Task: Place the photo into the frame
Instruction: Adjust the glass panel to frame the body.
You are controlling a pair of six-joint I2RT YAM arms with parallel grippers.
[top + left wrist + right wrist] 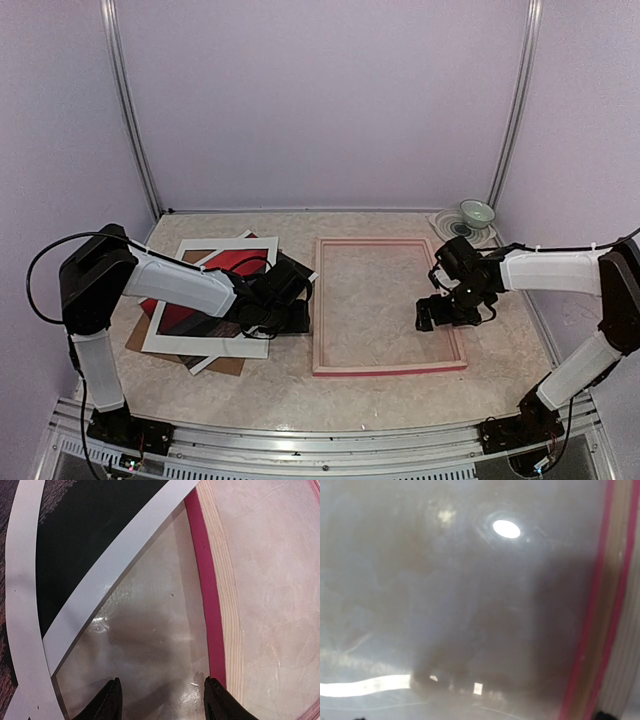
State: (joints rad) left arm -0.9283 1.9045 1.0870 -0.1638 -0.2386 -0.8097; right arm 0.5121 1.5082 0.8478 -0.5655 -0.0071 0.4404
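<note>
The pink frame (390, 368) lies flat mid-table, wood back up, a glossy pane in it. The photo (236, 263) lies in a pile to its left, red showing through the window of a white mat (205, 347); its dark part shows in the left wrist view (90, 545). My left gripper (298, 318) is open and empty, low over a shiny strip between the mat (105, 575) and the frame's pink left edge (205, 595). My right gripper (440, 315) hangs close over the pane inside the frame's right side; only a dark fingertip (602, 715) shows, far from the other, so it looks open.
A brown backing board (228, 365) sticks out under the pile. A pale green bowl (477, 212) on stacked plates stands at the back right corner. Purple walls close in the table on three sides.
</note>
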